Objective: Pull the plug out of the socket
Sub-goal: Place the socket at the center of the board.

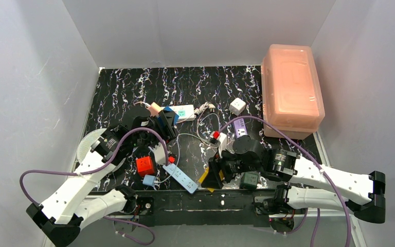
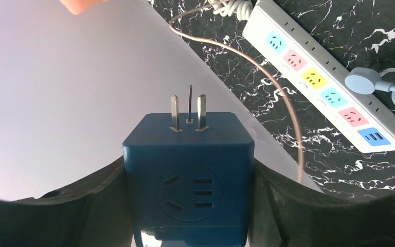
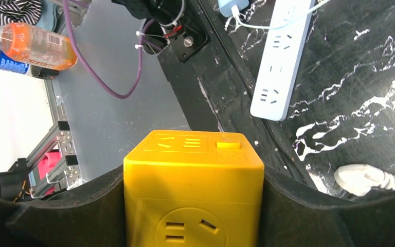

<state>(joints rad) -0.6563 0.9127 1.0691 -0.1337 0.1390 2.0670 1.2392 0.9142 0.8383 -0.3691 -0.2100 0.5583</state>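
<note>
Our left gripper is closed on the sides of the dark-blue cube plug. Its prongs are bare and clear of the socket, which lies toward the counter's far edge, left of middle. We judge the pull done, so we should lift straight away and avoid the thin cord. A light-blue plug sits at the socket's edge. Our right gripper clamps a yellow cube adapter by the near edge.
</note>
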